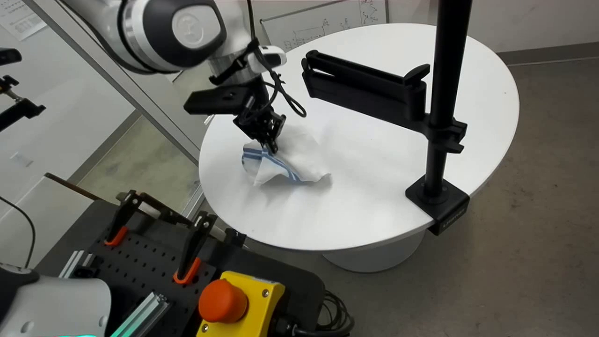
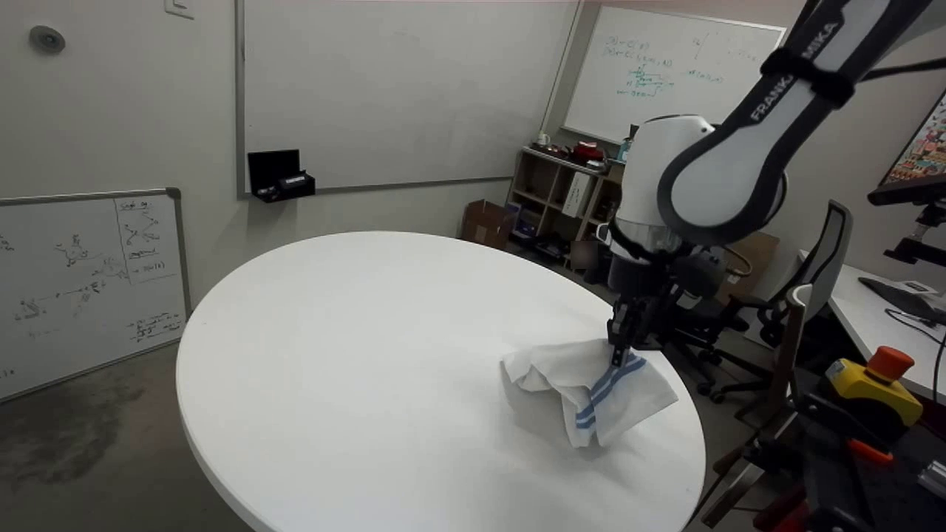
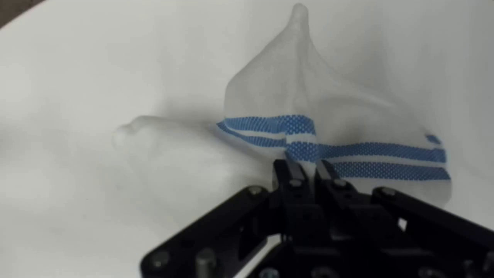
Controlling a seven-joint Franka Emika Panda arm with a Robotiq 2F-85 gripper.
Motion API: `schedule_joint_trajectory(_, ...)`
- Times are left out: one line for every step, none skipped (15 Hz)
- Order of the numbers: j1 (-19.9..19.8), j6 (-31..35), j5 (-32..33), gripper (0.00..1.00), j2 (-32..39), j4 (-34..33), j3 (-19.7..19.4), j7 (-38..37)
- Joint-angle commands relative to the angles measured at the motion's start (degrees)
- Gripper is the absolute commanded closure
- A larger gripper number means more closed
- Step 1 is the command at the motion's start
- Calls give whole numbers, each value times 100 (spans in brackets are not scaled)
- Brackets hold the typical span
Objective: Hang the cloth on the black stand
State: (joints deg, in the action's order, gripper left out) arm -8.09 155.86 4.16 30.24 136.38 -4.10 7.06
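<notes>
The cloth (image 1: pixel 302 157) is white with blue stripes and hangs crumpled from my gripper over the white round table. It also shows in an exterior view (image 2: pixel 635 395) and in the wrist view (image 3: pixel 262 88). My gripper (image 1: pixel 271 149) points down at the cloth near its blue stripes. In the wrist view the fingertips (image 3: pixel 307 168) are close together with a pinched fold of cloth between them. The black stand (image 1: pixel 442 89) is clamped to the table's edge, with a black side arm (image 1: pixel 365 84) reaching toward my arm. The stand shows in only one exterior view.
The white round table (image 2: pixel 332 384) is below the cloth. A dark bench with clamps (image 1: pixel 192 248) and a yellow box with a red button (image 1: pixel 252 304) stands beside it. A whiteboard (image 2: pixel 89 281) leans on the wall. Chairs (image 2: pixel 805 273) stand beyond the table.
</notes>
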Motion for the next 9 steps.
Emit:
schedule_joint_trajectory(-184, -644, -322, 98, -904, 281, 169, 122)
schedule_joint_trajectory(-211, -777, -401, 98, -1106, 315, 185, 154)
schedule_joint_trajectory(-234, -896, -497, 98, -1267, 338, 199, 191)
schedule_joint_trajectory(-256, -1062, -591, 98, -1470, 368, 199, 239)
schedule_joint_trajectory(-258, -1224, -659, 98, -1655, 387, 175, 254)
schedule_joint_trajectory(-260, -1423, -728, 98, -1854, 397, 145, 286)
schedule_joint_trajectory(-260, -1625, -776, 98, -2057, 404, 103, 305)
schedule_joint_trajectory(-269, -1887, -804, 98, -2274, 398, 55, 337)
schedule_joint_trajectory(-272, -2088, -826, 98, -2453, 404, 5, 357)
